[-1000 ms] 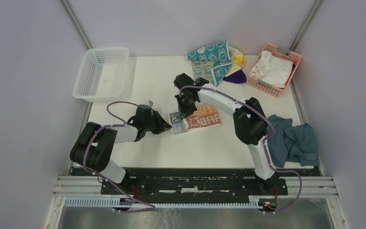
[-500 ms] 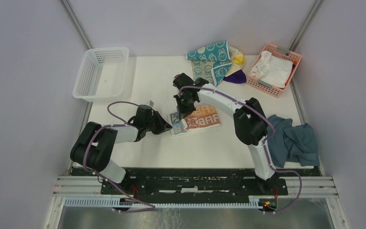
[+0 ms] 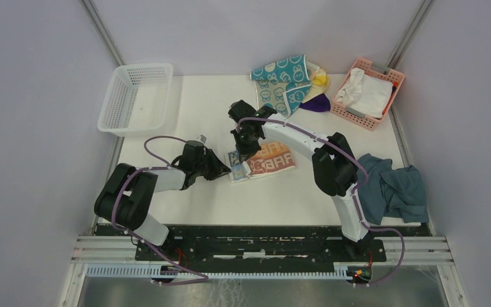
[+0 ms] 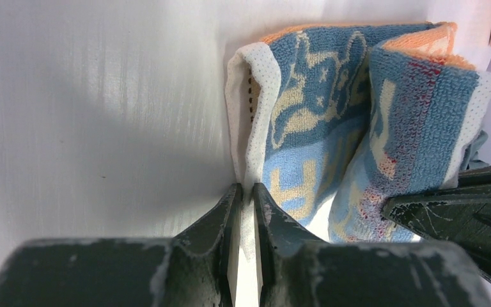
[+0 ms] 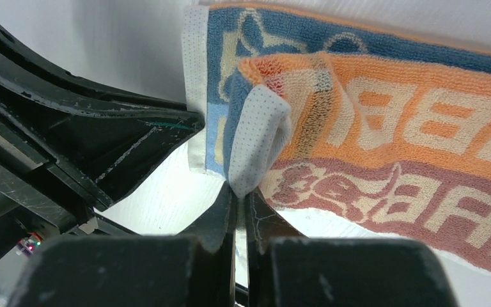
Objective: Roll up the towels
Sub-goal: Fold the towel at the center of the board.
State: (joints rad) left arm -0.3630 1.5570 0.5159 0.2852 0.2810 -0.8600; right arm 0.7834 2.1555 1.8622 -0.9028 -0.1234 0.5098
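The peach-orange printed towel [image 3: 272, 160] lies flat at mid-table, folded double, with the lower layer's blue inner face showing at its left end. My left gripper [image 3: 227, 169] lies low at that left end, shut on the white hem of the towel [image 4: 319, 109]. My right gripper [image 3: 243, 152] comes down from above, and its jaws are shut on a corner [image 5: 256, 137] of the same towel's upper layer. The teal rabbit towel [image 3: 281, 80], the pale yellow towel [image 3: 320, 78] and the purple towel [image 3: 318, 103] lie heaped at the back.
A white mesh basket [image 3: 142, 66] stands at the back left. A pink basket [image 3: 378, 69] holding a white cloth stands at the back right. A blue-grey cloth [image 3: 393, 188] lies bunched at the table's right edge. The right arm's links arch over the right half.
The right gripper has closed on the upper layer's corner and shifted slightly left with it. The left gripper has stayed put on the hem.
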